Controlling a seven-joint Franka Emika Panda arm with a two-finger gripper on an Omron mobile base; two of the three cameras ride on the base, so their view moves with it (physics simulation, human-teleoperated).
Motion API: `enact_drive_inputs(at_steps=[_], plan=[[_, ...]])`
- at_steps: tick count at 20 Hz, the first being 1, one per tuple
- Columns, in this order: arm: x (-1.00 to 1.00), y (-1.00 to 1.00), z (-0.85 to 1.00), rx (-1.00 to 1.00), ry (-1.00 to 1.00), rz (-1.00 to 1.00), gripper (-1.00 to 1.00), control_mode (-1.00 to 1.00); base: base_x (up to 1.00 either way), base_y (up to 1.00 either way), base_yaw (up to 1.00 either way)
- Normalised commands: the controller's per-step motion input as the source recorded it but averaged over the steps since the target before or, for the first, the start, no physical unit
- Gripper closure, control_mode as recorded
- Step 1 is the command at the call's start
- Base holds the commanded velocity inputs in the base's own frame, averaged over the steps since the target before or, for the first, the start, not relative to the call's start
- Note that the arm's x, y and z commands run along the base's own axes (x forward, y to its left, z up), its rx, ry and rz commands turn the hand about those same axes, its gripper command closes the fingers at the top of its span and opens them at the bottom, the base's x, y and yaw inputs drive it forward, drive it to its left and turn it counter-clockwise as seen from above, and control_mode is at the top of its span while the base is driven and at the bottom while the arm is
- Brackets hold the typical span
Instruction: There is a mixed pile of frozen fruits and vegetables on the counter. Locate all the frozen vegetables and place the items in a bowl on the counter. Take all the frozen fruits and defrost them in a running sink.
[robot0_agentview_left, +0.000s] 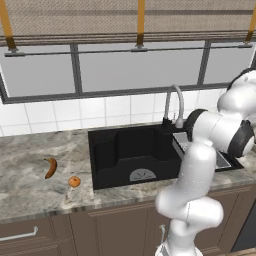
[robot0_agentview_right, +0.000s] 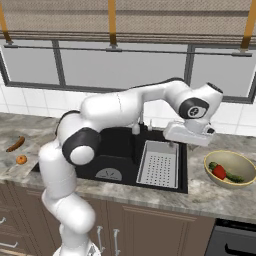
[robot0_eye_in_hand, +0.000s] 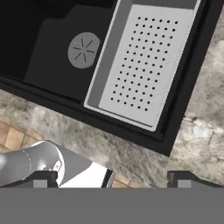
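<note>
A curved brown-orange banana (robot0_agentview_left: 50, 167) and a small orange (robot0_agentview_left: 74, 181) lie near each other on my grey marbled counter (robot0_agentview_left: 30, 170), left of the black sink (robot0_agentview_left: 125, 150). Right of the sink, a tan bowl (robot0_agentview_right: 231, 162) holds a red bell pepper (robot0_agentview_right: 219, 171) and a green cucumber (robot0_agentview_right: 233, 177).

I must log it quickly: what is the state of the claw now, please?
Claw: open, holding nothing, above the perforated sink tray.
</note>
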Motion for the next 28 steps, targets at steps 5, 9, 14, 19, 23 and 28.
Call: enact_drive_inputs(at_steps=[5,9,14,19,23,28], plan=[[-0.05,0.99,-0.07,-0.11,0.05,-0.05,-1.0,-1.0,0.0,0.0,0.0],[0.01,0.59,-0.05,-0.07,0.07,-0.21,-1.0,-1.0,0.0,0.0,0.0],[0.0,0.11,-0.14,0.0,0.15,-0.4,-1.0,-1.0,0.0,0.0,0.0],[0.0,0.54,-0.01,-0.04,0.04,-0.24,-1.0,-1.0,0.0,0.0,0.0],[0.0,0.91,-0.01,-0.1,0.0,-0.1,-1.0,-1.0,0.0,0.0,0.0],[-0.03,1.0,-0.12,-0.08,0.0,-0.04,-1.0,-1.0,0.0,0.0,0.0]])
